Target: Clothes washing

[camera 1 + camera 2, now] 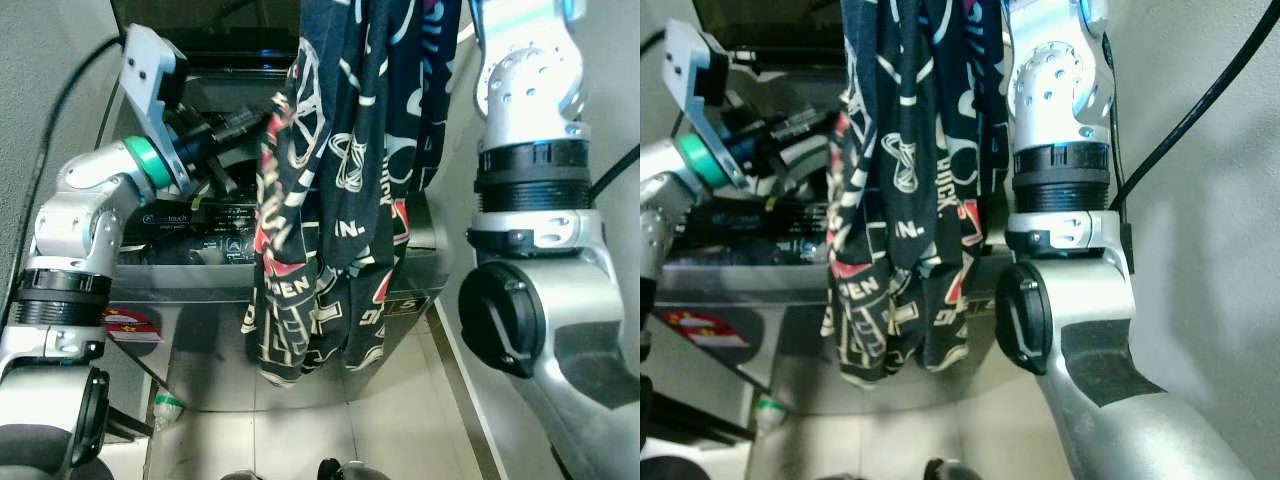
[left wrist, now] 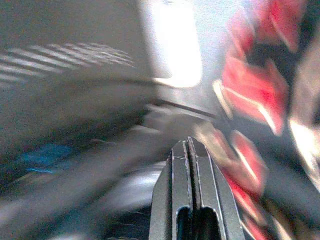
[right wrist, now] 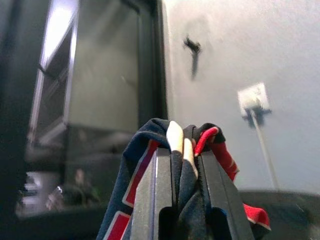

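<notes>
A dark navy garment (image 1: pixel 340 180) with white and red print hangs in a long bunch in front of the silver top-loading washing machine (image 1: pixel 200 340). The machine's lid (image 1: pixel 200 25) stands open. My right arm is raised high, and my right gripper (image 3: pixel 182 150) is shut on the garment's top fold. My left gripper (image 1: pixel 262 120) points across the machine's opening, its tip at the hanging cloth's left edge. In the left wrist view its fingers (image 2: pixel 177 165) are pressed together with nothing between them, and the blurred red print (image 2: pixel 255 95) lies just beyond.
A grey wall (image 1: pixel 1200 200) runs close along the right, with a socket (image 3: pixel 254 100) on it. Black cables (image 1: pixel 60 110) hang at the left. A green-capped bottle (image 1: pixel 168 408) stands on the tiled floor beside the machine. A red sticker (image 1: pixel 130 325) marks the machine's front.
</notes>
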Tool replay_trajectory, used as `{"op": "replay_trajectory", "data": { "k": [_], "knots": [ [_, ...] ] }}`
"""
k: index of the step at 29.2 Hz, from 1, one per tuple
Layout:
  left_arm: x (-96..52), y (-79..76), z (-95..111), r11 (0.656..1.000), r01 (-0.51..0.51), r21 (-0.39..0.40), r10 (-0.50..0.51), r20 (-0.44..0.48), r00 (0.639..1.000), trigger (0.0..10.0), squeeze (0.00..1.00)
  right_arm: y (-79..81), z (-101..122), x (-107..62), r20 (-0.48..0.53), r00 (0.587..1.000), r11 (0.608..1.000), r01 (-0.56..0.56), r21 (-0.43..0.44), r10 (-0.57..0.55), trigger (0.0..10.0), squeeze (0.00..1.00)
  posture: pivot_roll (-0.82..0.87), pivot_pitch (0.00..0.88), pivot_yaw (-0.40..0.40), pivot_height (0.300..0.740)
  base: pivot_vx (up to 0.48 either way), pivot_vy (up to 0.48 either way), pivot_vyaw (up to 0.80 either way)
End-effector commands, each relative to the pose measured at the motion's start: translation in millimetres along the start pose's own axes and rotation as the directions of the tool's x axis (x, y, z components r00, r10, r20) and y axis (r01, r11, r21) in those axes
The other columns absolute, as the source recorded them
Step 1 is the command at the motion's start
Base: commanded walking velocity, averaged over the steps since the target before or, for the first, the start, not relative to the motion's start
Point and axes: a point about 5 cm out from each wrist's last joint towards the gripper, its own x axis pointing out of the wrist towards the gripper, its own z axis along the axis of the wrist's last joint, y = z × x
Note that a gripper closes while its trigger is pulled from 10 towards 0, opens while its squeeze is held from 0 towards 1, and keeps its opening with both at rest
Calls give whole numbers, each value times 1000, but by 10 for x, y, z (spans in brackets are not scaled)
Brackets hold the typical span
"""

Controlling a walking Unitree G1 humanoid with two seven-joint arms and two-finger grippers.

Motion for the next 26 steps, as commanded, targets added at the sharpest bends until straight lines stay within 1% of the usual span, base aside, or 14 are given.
{"op": "replay_trajectory", "data": {
  "k": [1, 3, 5, 6, 9, 12, 16, 17, 18, 19, 20, 22, 23, 26],
  "knots": [
    [-126, 443, 342, 926, -348, 146, 334, 113, 936, 10000, 0, -99, -20, -85, -24, 998, 994, 50, -93, -52, 10000, 0, 146, 64, 21, 740, 0, 0, 0],
    [-188, 590, 453, 872, -460, 167, 438, 150, 886, 10000, 0, -141, -34, -118, -34, 997, 990, 72, -123, -76, 10000, 0, 146, 63, 19, 740, 0, 0, 0],
    [-371, 852, 682, 718, -648, 254, 604, 237, 761, 10000, 0, -206, -66, -170, -63, 992, 977, 94, -191, -108, 10000, 0, 146, 63, 19, 740, 0, 0, 0],
    [-371, 852, 682, 718, -648, 254, 604, 237, 761, 10000, 0, -206, -66, -170, -63, 992, 977, 94, -191, -108, 10000, 0, 146, 63, 19, 740, 0, 0, 0],
    [-706, 1154, 1075, 388, -773, 501, 714, 367, 596, 10000, 0, -221, -380, -316, -192, 966, 918, 90, -385, -175, 10000, 0, 156, 57, 15, 740, 0, 0, 0],
    [-733, 1183, 1076, 343, -751, 563, 716, 360, 597, 10000, 0, -177, -513, -358, -240, 955, 902, 57, -429, -174, 10000, 0, 159, 55, 17, 740, 0, 0, 0],
    [-607, 1086, 696, 450, -682, 576, 703, 244, 669, 10000, 0, 165, -1013, -426, -371, 923, 920, -53, -387, -103, 10000, 0, 156, 55, 18, 740, 0, 0, 0],
    [-509, 982, 554, 570, -640, 516, 651, 192, 734, 10000, 0, 251, -1122, -418, -391, 915, 931, -50, -362, -103, 10000, 0, 159, 56, 17, 740, 0, 0, 0],
    [-509, 982, 554, 570, -640, 516, 651, 192, 734, 10000, 0, 251, -1122, -418, -391, 915, 931, -50, -362, -103, 10000, 0, 159, 56, 17, 740, 0, 0, 0],
    [-444, 912, 475, 638, -609, 471, 610, 174, 773, 10000, 0, 292, -1177, -411, -398, 911, 936, -41, -351, -109, 10000, 0, 159, 57, 15, 740, 0, 0, 0],
    [-349, 756, 378, 765, -517, 385, 507, 136, 851, 10000, 0, 327, -1206, -392, -397, 911, 943, -31, -330, -109, 10000, 0, 162, 62, 12, 740, 0, 0, 0],
    [-349, 756, 378, 765, -517, 385, 507, 136, 851, 10000, 0, 327, -1206, -392, -397, 911, 943, -31, -330, -109, 10000, 0, 162, 62, 12, 740, 0, 0, 0],
    [-287, 553, 310, 865, -373, 336, 360, 101, 927, 10000, 0, 346, -1217, -376, -390, 914, 956, -8, -292, -112, 10000, 0, 161, 68, 8, 740, 0, 0, 0],
    [-274, 353, 272, 919, -231, 320, 216, 82, 973, 10000, 0, 374, -1220, -360, -379, 920, 965, -8, -263, -96, 10000, 0, 162, 70, 7, 740, 0, 0, 0]
  ]
}}
